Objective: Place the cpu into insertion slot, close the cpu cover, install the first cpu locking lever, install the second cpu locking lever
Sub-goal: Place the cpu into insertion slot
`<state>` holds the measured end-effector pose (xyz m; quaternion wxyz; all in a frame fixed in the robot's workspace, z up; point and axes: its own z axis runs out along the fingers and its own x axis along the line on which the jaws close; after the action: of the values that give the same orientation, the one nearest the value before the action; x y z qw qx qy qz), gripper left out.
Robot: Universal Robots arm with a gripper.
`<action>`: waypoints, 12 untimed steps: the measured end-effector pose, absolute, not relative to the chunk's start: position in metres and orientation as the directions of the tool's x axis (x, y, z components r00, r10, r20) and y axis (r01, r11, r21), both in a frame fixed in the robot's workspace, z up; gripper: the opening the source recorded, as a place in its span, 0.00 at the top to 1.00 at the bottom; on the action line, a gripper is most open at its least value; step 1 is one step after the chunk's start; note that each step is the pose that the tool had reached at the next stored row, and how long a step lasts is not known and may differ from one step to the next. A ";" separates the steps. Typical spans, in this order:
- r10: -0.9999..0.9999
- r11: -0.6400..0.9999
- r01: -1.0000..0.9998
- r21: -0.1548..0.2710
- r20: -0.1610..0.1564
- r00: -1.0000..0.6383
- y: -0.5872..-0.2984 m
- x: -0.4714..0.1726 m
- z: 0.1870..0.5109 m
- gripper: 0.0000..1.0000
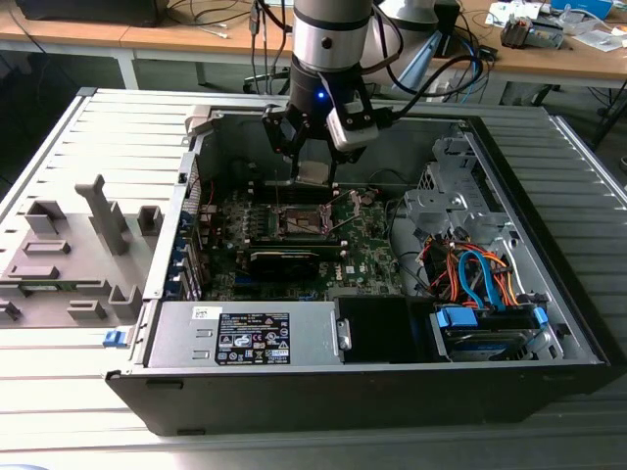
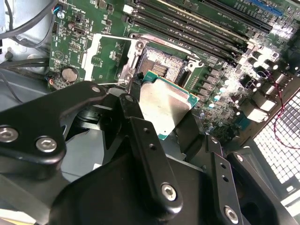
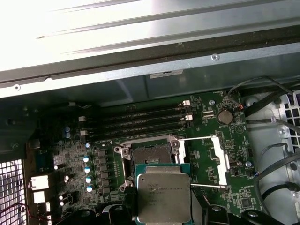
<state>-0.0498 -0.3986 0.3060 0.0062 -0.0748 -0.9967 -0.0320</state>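
Right, the pincer pinched the cpu by two opposite edges, metal top up, and held it clear above the green board, close by the insertion slot and not yet seated. The cpu cover lay swung open beside that socket. Print showed on the chip's top, too fine to read. A black-and-white label sat on the grey power supply inside the open computer case on the slatted table.
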 end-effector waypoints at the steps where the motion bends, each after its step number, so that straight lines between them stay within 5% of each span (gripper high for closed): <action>1: 0.151 0.986 0.152 0.062 0.017 -0.988 -0.399 -0.050 0.306 0.45; 12: 0.168 0.984 0.169 0.061 0.017 -0.986 -0.399 -0.050 0.306 0.45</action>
<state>-0.0498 -0.3986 0.3057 0.0058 -0.0847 -0.9959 -0.0312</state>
